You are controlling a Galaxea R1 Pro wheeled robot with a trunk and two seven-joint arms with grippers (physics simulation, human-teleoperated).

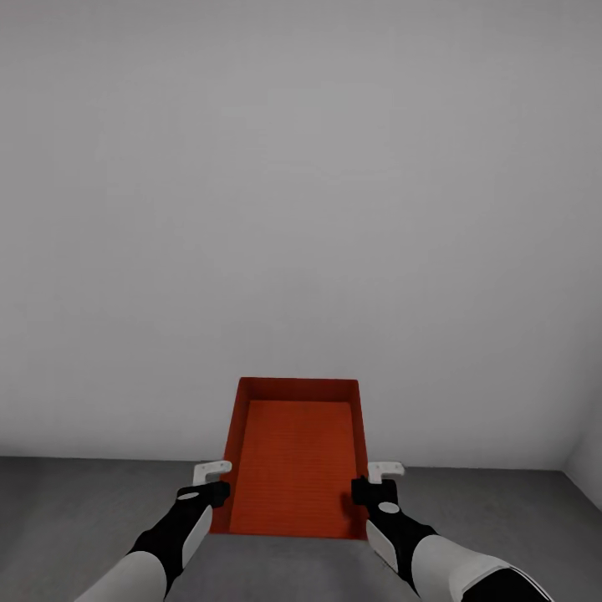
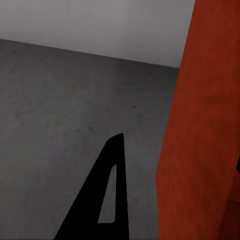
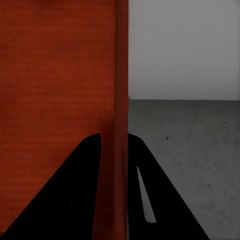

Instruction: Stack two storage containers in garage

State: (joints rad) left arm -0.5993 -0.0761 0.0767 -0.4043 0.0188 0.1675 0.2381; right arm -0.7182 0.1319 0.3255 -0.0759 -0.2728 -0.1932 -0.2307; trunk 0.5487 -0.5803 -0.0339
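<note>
Plain white wall (image 1: pixel 301 209) takes up most of the head view, dark grey floor (image 1: pixel 92 518) below it, so this reads as the garage. Robot stands facing the wall.

One storage container (image 1: pixel 293 464), orange-red, open top, is held out in front between both arms, long axis pointing away from the robot, its far end seen against the wall. It looks carried above the floor, not resting on it, though the head view alone does not settle that. Inside is bare. The second container is not something I can place from here.

Left gripper (image 1: pixel 211 483) sits at the container's left long wall, right gripper (image 1: pixel 378 481) at the right long wall, both near the robot's end.

Right wrist view: the thin container wall (image 3: pixel 120 100) runs between two dark fingers (image 3: pixel 165 200), one each side, so the right fingers pinch that wall. Left wrist view: one dark finger (image 2: pixel 107 200) outside the orange wall (image 2: pixel 195 150), the other barely visible past it; probably pinching the wall too, but I cannot tell for sure.

Step in hand, as I judge it: carry phase ending, set-down in the garage coming. Next move calls for lowering both arms evenly so the container stays level, until its base lies flat on the grey floor, then spreading both sets of fingers and lifting clear of the walls. If the other container is already down, it needs lining up over that first.
</note>
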